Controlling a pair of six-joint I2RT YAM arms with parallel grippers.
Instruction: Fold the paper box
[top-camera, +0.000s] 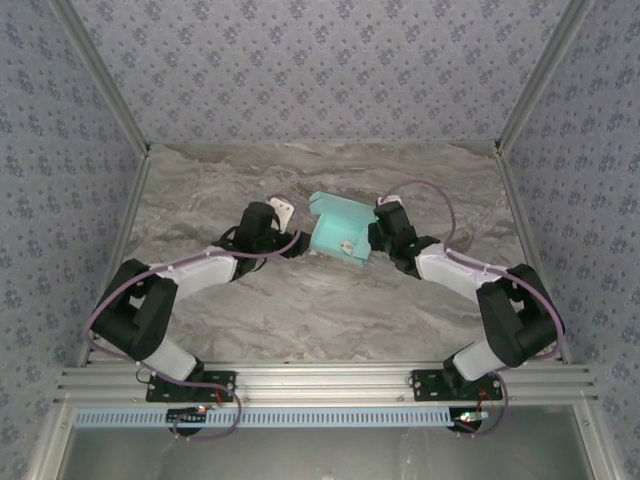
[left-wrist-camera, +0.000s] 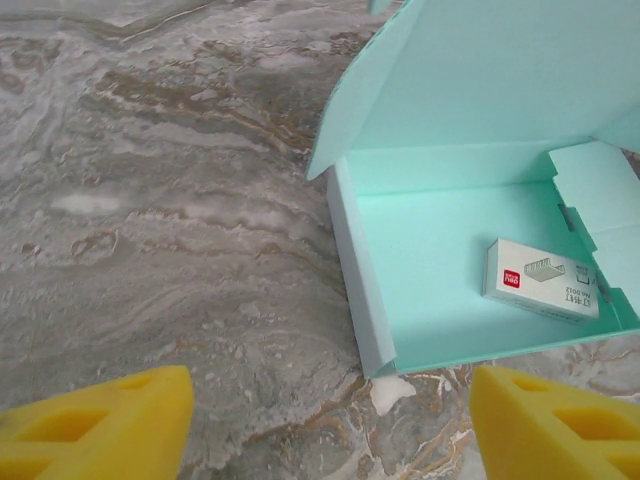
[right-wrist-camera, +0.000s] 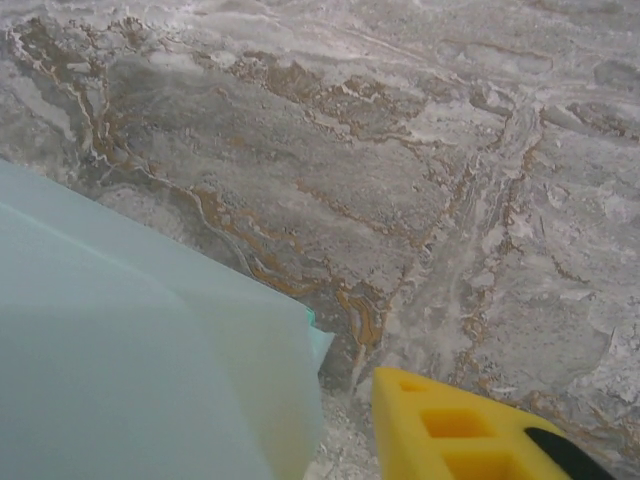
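**A:** Where is the box?
**B:** The box (top-camera: 338, 232) sits mid-table (top-camera: 300, 310), lid raised, with a white carton (left-wrist-camera: 541, 281) inside.
**A:** Fingers?
**B:** On the left gripper (left-wrist-camera: 330, 400) they are wide apart, just short of the box. The right gripper (top-camera: 381, 236) is at the box's edge; it is partly open.

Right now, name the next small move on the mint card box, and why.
Probably tip the upright lid down over the mint card box: its walls stand, a small white carton lies inside, and the left gripper hangs open, empty.
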